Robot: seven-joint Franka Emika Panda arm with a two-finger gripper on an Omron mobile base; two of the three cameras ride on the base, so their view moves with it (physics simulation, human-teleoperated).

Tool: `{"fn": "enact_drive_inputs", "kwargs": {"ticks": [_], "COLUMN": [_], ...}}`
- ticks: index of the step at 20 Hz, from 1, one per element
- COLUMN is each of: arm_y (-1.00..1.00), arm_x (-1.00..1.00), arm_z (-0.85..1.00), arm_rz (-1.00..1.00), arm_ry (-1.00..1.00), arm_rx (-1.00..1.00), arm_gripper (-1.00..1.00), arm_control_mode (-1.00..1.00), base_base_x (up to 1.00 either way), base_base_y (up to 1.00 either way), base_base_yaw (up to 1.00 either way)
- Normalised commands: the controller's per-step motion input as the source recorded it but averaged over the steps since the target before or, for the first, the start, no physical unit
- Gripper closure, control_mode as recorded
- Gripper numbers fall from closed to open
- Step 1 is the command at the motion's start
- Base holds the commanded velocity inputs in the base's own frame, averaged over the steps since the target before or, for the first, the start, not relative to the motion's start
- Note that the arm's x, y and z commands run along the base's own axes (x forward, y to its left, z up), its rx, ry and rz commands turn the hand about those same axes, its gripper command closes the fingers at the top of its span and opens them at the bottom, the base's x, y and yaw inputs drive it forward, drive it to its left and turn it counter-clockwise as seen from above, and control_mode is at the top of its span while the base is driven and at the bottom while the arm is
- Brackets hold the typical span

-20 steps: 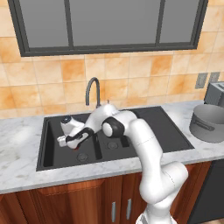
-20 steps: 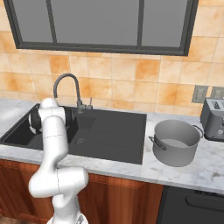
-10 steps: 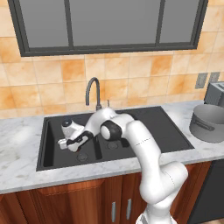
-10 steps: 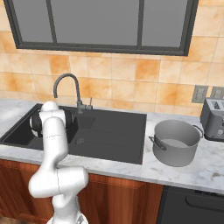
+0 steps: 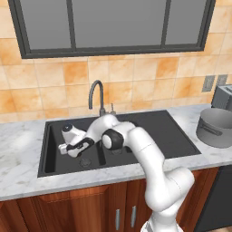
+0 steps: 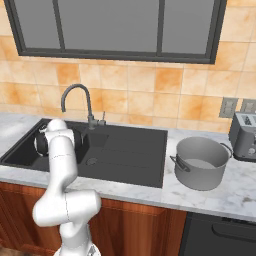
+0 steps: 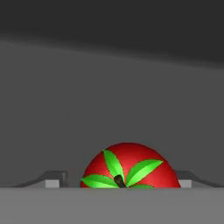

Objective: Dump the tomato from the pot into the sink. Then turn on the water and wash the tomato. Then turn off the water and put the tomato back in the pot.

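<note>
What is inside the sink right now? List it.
The tomato lies low in the dark sink, right before the jaws. The arm's hand reaches into the left basin, covering the floor beneath it. No water runs.

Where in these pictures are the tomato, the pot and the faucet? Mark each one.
tomato [image 7: 131, 166]: hand view, on its red skin above the green stem leaves.
pot [image 6: 200, 172]: right base view, on its outer grey wall.
faucet [image 5: 94, 89]: left base view, on the gooseneck's curve.

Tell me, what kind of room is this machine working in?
A kitchen, rendered by computer. A dark sink with a curved faucet sits in a marble counter, a metal pot stands beside it, and a toaster is by the tiled wall.
</note>
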Motion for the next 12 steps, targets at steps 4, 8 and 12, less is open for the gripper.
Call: {"fn": "enact_drive_inputs", "kwargs": {"ticks": [4,8,12], "arm_y": [0.0,0.0,-0.06], "arm_x": [0.07,-0.22,-0.6], "arm_z": [-0.22,0.09,0.82], "arm_rz": [0.0,0.0,0.0], "arm_ry": [0.0,-0.02,-0.1], "arm_rx": [-0.01,0.0,0.01], "arm_gripper": [1.0,1.0,1.0], "arm_control_mode": [-1.0,-1.0,-1.0], "base_base_x": [0.0,0.0,0.0], "base_base_y": [0.0,0.0,0.0], "base_base_yaw": [0.0,0.0,0.0]}}
